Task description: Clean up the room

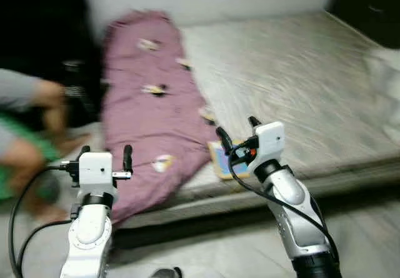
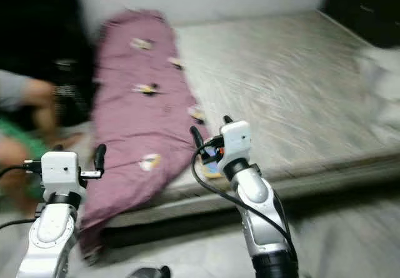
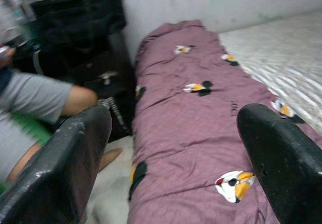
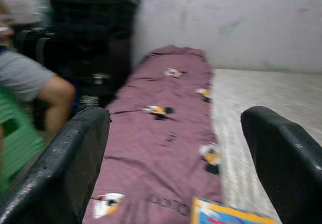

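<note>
Head views, blurred by motion: a low bed with a bare, pale striped mattress fills the centre and right. A long purple quilt printed with small cartoon figures lies along the mattress's left side, its near end hanging over the front edge toward the floor. Just beside the quilt's near right edge, a flat item with a yellow border and blue face, possibly a picture book, rests on the mattress near the front edge. Left gripper is raised in front of the quilt's hanging end, fingers spread wide with nothing between them. Right gripper is held above the book, fingers likewise wide apart and empty. At the far left a person in grey shorts sits on a green plastic stool beside the bed, against dark furniture
</note>
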`<state>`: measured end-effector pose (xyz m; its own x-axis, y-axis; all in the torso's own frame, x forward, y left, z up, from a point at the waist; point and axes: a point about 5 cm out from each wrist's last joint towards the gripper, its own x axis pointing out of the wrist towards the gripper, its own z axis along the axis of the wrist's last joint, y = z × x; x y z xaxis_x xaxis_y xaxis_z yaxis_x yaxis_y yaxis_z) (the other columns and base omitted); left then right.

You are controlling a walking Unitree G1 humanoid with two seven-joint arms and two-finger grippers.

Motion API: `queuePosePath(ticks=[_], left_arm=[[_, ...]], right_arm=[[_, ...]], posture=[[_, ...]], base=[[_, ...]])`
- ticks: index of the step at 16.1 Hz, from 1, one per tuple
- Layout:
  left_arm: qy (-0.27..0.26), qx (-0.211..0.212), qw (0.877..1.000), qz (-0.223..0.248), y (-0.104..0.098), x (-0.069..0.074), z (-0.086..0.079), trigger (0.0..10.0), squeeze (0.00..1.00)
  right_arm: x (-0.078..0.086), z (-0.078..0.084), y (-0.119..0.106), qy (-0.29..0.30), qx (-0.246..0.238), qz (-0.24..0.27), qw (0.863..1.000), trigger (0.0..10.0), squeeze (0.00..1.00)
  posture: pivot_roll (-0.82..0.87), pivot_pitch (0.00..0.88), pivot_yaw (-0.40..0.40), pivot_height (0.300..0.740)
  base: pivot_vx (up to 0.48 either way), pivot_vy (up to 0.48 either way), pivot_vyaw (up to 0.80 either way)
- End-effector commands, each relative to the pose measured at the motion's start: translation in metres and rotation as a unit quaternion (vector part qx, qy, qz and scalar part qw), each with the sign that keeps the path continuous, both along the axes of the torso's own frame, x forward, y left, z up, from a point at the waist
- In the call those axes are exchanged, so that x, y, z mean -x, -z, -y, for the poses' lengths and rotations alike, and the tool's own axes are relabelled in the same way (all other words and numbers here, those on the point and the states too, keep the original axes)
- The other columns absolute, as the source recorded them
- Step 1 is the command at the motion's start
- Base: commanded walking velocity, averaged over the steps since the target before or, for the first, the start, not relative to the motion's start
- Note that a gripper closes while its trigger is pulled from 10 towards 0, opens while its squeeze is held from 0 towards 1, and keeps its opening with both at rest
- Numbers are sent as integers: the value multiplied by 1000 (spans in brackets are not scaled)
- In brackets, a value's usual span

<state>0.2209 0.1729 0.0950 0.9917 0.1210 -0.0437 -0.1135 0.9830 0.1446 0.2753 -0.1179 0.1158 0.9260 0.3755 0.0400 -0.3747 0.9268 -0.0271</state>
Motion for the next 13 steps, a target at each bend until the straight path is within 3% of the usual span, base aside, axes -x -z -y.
queuePosePath(ticks=[1,5,13], left_arm=[[7,5,1000,2,-2,-1,3,10000,0],[10,19,1000,1,-1,-2,5,10000,0],[15,32,999,-9,0,-4,6,10000,0]], right_arm=[[-2,3,-7,3,1,10,1000,10000,0],[-4,5,-9,3,-2,11,1000,10000,0],[-3,5,-11,-2,5,12,1000,10000,0]], posture=[[-57,0,29,740],[-60,0,20,740],[-67,0,17,740]], base=[[0,0,425],[0,0,0],[0,480,0]])
